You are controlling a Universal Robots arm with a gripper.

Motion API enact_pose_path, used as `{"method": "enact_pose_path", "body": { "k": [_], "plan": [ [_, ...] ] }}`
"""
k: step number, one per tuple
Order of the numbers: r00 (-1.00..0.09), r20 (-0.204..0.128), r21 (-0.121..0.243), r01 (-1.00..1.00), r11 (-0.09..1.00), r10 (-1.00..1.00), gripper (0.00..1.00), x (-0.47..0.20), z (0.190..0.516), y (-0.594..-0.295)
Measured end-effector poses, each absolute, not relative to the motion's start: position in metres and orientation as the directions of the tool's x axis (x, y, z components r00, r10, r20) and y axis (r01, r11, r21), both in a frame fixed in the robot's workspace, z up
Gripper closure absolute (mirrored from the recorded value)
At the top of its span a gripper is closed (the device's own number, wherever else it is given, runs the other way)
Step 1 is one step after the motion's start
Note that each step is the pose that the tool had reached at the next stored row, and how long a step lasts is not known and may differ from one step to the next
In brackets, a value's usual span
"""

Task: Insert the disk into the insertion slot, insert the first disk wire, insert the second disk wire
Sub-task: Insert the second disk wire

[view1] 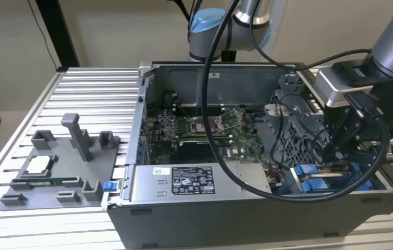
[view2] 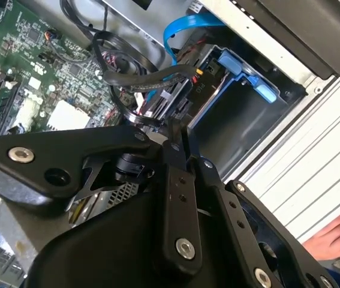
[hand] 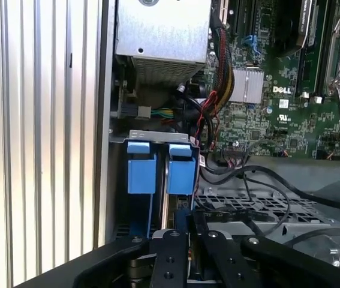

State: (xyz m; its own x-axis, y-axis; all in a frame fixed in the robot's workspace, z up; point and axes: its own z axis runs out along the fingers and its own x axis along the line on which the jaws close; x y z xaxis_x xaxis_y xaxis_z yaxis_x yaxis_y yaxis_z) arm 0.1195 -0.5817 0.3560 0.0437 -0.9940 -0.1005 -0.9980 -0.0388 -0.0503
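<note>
Black hand (view1: 342,151) reaches steeply down into the PC case (view1: 252,208) at the insertion slot (view1: 321,179). Fingers (view2: 178,174) are closed on a black wire connector (view2: 172,111).

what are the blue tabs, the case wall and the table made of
Blue tabs: plastic by the look, matte and uniformly bright blue with moulded edges. Case wall: likely sheet steel, dull grey with thin folded rims. Table: probably extruded aluminium, pale silver with long parallel ribs and a soft satin sheen.
</note>
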Motion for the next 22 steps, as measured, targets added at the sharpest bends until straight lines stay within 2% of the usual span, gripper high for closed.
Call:
{"method": "enact_pose_path", "body": {
  "k": [22],
  "plan": [
    [0.036,-0.102,-0.060,-0.998,-0.030,-0.994,1.00,0.131,0.344,-0.582]
  ]
}}
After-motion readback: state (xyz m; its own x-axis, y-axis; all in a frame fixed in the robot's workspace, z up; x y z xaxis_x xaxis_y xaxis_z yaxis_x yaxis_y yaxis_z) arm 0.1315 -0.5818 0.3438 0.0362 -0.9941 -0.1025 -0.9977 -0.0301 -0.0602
